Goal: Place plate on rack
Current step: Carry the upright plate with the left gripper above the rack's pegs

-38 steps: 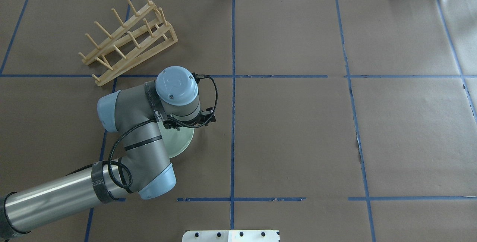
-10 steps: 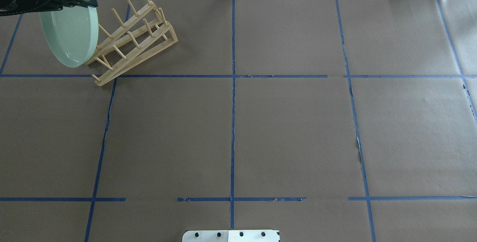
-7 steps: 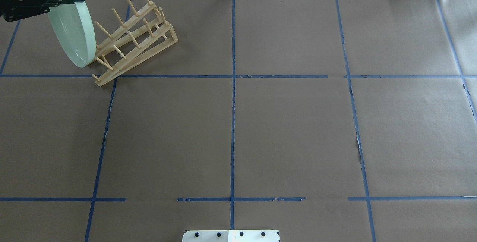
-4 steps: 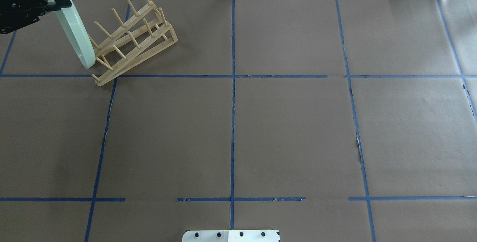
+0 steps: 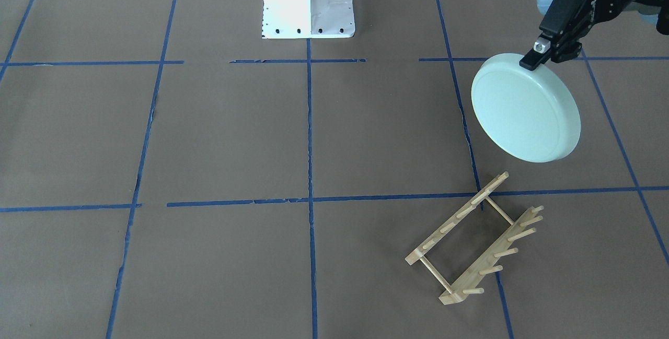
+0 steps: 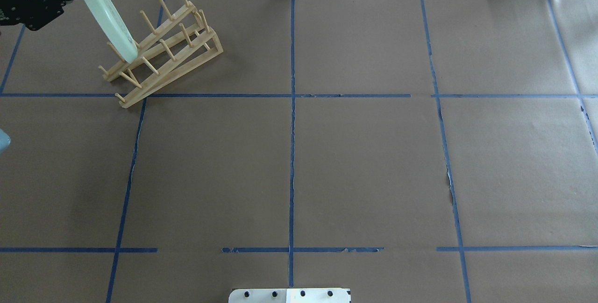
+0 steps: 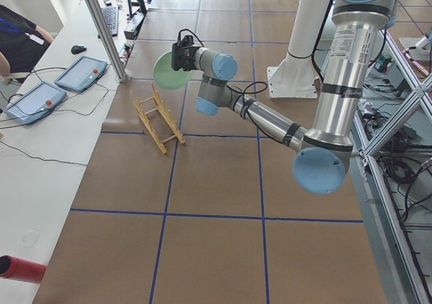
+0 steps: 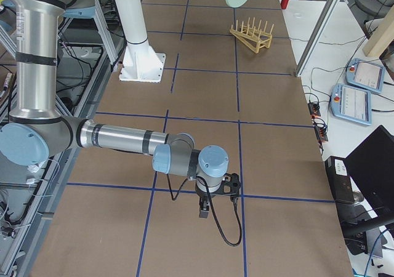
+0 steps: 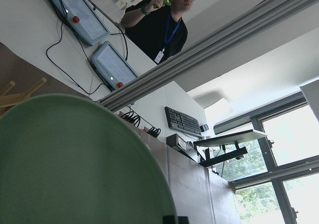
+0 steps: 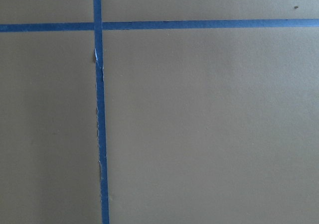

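Observation:
My left gripper (image 5: 536, 59) is shut on the rim of the pale mint-green plate (image 5: 525, 114) and holds it in the air, tilted on edge. In the overhead view the plate (image 6: 110, 18) shows nearly edge-on, with its lower rim over the left end pegs of the light-wood rack (image 6: 161, 46). The rack (image 5: 473, 240) stands on the brown paper just beyond the plate. In the left wrist view the plate (image 9: 75, 164) fills the lower left. My right gripper (image 8: 206, 208) hangs low over the table far from the rack; I cannot tell if it is open or shut.
The white robot base plate (image 5: 308, 4) sits at the table's near edge. An aluminium post (image 7: 101, 27) and a white bench with tablets (image 7: 61, 81) lie just past the rack. A person (image 9: 159, 20) stands there. Blue tape lines cross the paper.
The plate has swung from facing the camera to nearly edge-on and has moved right, from beside the rack's left end to over its end pegs. The rack has not moved.

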You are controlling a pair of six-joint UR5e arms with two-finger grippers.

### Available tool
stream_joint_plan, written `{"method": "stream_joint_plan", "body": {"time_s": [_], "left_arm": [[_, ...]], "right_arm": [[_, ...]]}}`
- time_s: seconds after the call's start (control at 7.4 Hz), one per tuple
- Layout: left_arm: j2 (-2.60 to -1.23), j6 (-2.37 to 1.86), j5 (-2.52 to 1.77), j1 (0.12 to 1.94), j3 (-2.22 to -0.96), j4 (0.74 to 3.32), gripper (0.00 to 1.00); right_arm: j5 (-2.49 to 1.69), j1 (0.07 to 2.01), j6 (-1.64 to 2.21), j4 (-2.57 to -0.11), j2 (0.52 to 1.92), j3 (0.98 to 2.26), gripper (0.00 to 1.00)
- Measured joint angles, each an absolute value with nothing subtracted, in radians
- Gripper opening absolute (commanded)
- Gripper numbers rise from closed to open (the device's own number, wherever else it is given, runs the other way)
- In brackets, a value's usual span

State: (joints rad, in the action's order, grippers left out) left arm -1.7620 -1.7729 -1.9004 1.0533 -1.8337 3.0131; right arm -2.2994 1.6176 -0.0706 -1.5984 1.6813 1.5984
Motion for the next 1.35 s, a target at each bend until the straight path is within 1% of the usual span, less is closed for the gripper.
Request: {"method": "stream_joint_plan", "body": {"time_s": [0.68, 1.08, 1.35], "left_arm": [[-2.023, -1.857, -1.895, 1.070, -1.516, 3.049, 0.00], [-2.111, -1.854, -1.882, 1.071, -1.377, 3.052, 0.00], [-2.139, -1.852, -1.866, 1.071, -1.317, 3.065, 0.00]], "right_arm": [[-2.299, 1.618, -0.071, -1.598, 1.681, 1.599, 1.00], [-2.299, 1.617, -0.071, -1.598, 1.681, 1.599, 1.00], [-2.299, 1.617, -0.071, -1.598, 1.681, 1.600, 1.00]]}}
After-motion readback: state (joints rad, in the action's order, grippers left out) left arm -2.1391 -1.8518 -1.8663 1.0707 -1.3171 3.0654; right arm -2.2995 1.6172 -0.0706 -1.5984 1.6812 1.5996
